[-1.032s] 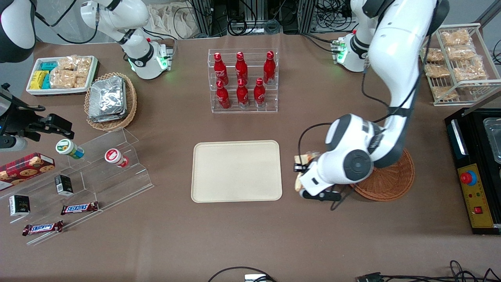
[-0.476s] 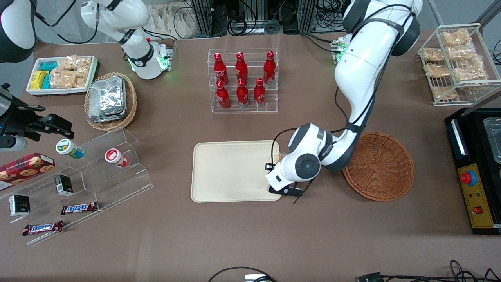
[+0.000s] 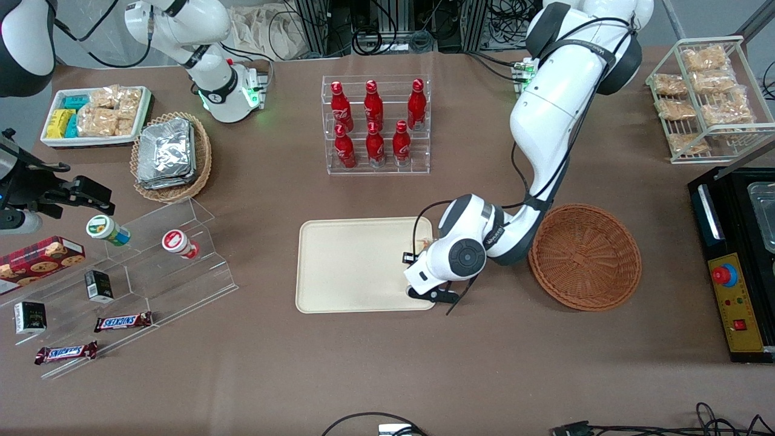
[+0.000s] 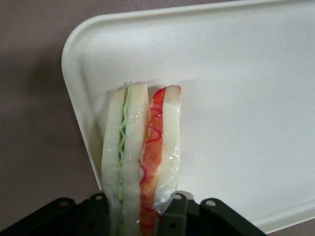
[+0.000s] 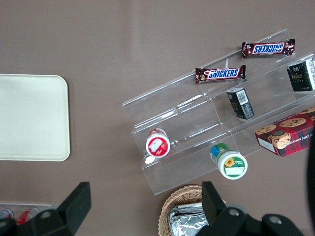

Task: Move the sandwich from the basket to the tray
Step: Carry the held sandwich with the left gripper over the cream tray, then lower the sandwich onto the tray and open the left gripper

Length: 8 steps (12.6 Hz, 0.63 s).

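In the last second I've carried my hand [image 4: 140, 216], clamped on the sandwich [image 4: 141, 162], out of the now-empty basket [image 3: 585, 257] at my nine o'clock to over the tray [image 3: 357, 266] edge, so lowering and letting go should finish it.

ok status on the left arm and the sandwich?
Gripper shut on sandwich, over the tray edge nearest the basket. Sandwich upright, not yet released. Basket holds nothing. Tray surface under it bare, nothing in the way.
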### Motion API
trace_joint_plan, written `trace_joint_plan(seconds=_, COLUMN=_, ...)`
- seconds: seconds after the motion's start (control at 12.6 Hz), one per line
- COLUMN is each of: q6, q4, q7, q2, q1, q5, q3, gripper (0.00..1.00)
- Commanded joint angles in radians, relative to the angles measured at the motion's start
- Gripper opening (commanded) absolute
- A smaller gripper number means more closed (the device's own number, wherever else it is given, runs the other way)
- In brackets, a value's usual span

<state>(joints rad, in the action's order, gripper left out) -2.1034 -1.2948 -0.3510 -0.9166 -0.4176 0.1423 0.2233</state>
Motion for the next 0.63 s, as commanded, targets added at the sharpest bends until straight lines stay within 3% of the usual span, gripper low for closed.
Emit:
trace_joint_plan(seconds=0.0, q6=-0.003, q4=0.035, q7=-0.011, q2=-0.005, q1=-0.007, q5=0.008, q3=-0.005, gripper=1.0)
trace_joint_plan(seconds=0.56, q6=0.078, q4=0.025, q7=-0.008, q2=0.201, q1=0.114, q5=0.01, q3=-0.007, gripper=1.0)
